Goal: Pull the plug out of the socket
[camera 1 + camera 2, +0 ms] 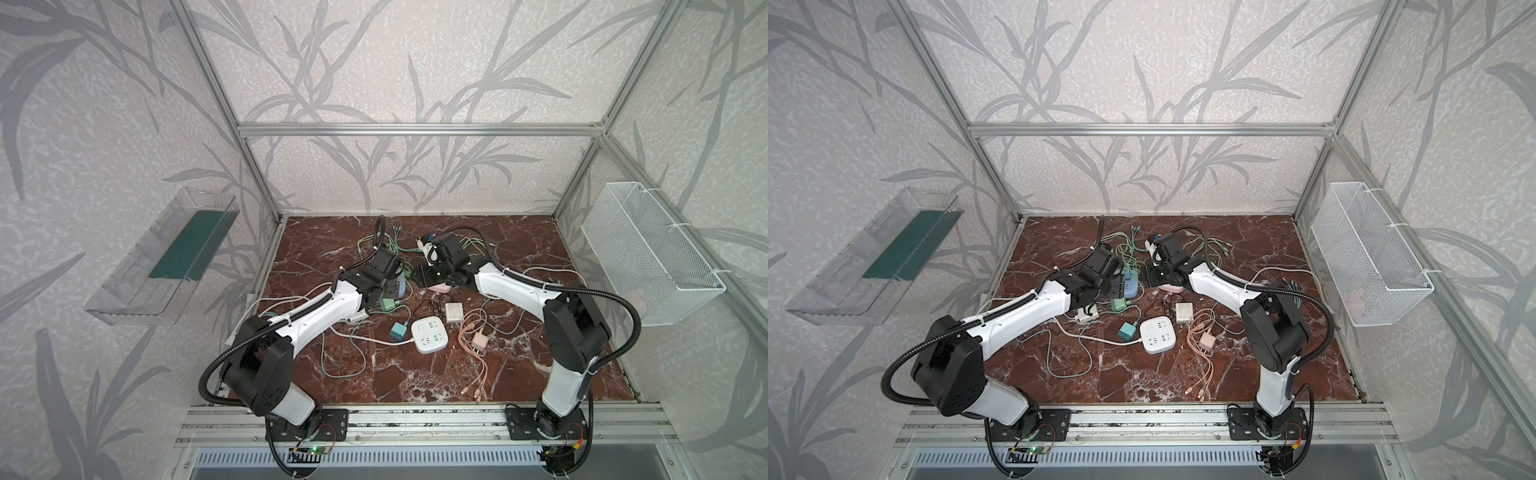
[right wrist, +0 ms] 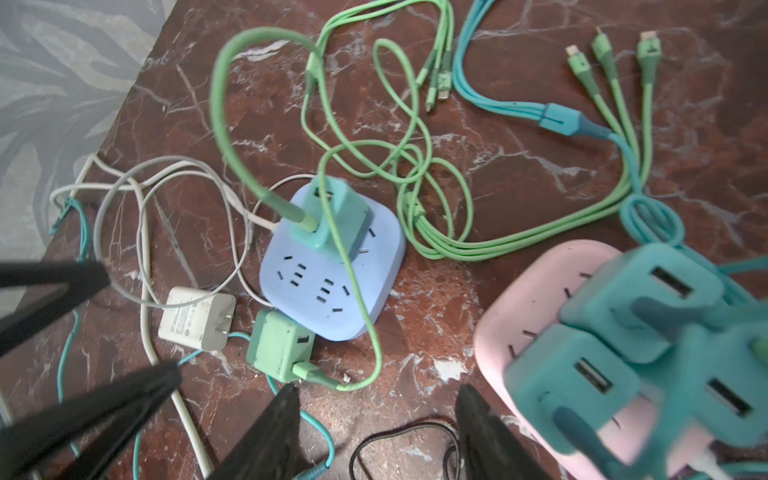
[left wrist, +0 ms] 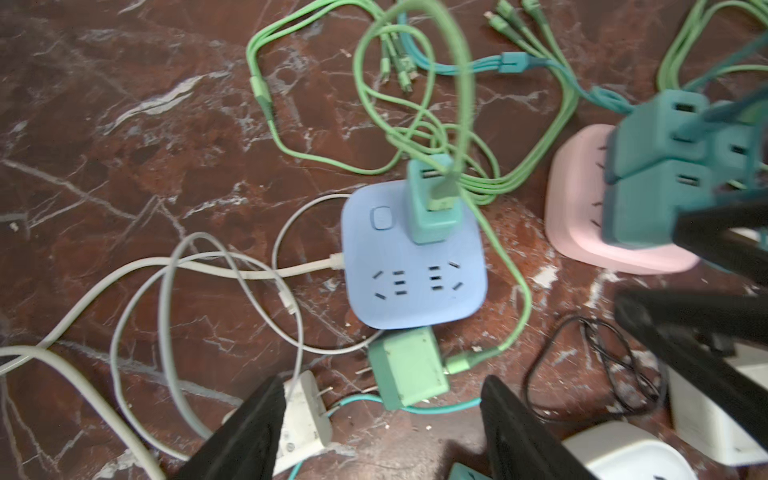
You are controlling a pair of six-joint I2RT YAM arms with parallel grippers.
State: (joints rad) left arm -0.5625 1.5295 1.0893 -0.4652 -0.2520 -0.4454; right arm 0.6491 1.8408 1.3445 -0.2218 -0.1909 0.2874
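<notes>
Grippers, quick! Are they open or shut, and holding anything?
Left gripper: open, holding nothing.
Right gripper: open, holding nothing.

Red marble tabletop (image 1: 519,374) — blue strip (image 3: 415,286), pink strip (image 3: 582,237), white strip (image 1: 430,334), green charger (image 3: 409,368), cables (image 2: 457,250).

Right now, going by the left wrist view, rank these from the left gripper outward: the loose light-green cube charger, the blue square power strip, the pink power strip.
1. Light-green cube charger: unplugged, lying just ahead of the left gripper.
2. Blue square power strip: directly beyond that charger.
3. Pink power strip: farthest, off toward the right arm's side.
</notes>
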